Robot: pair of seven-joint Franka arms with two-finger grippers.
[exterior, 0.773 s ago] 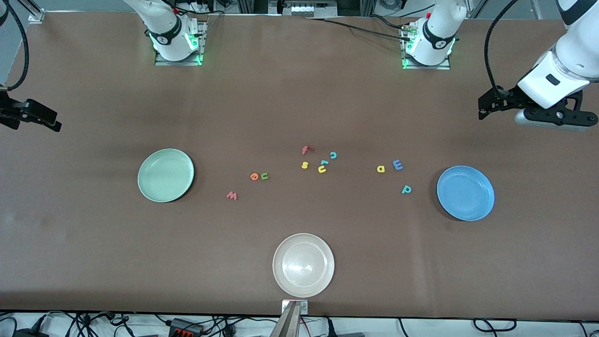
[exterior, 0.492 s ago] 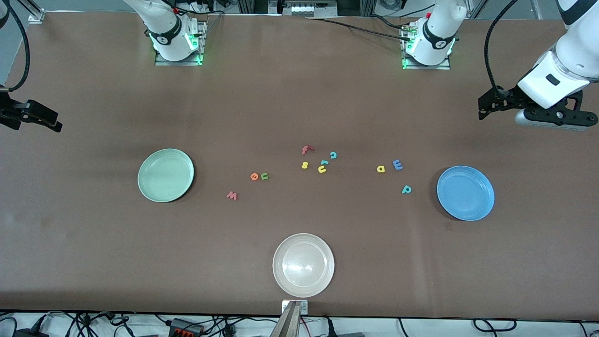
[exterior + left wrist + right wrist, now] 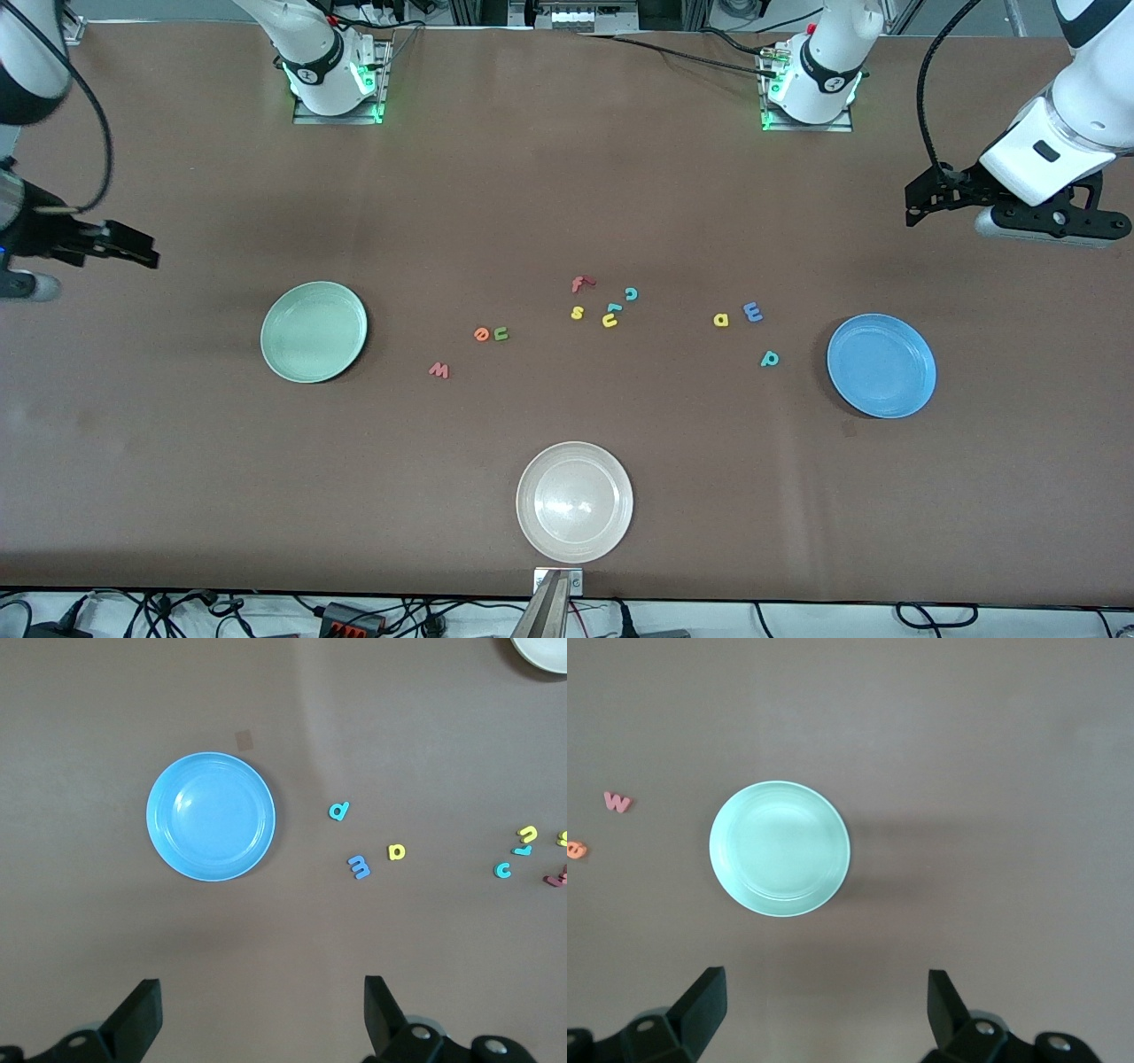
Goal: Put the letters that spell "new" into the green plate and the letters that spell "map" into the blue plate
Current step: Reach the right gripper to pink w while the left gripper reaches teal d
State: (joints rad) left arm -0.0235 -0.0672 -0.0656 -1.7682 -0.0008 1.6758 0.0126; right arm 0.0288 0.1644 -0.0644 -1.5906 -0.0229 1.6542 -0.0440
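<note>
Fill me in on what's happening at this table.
Nothing is being handled yet. Both arms hang over the table's ends with open, empty grippers: the right gripper near the green plate, the left gripper near the blue plate. Both plates are empty. The n, e and w, and the m, a and p, lie loose on the table between the plates.

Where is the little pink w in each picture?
Front view: the salmon w lies on the table, nearer the camera than the orange e, toward the green plate.
Left wrist view: not in it.
Right wrist view: the w lies beside the green plate.
Shared landmark: the green plate.
</note>
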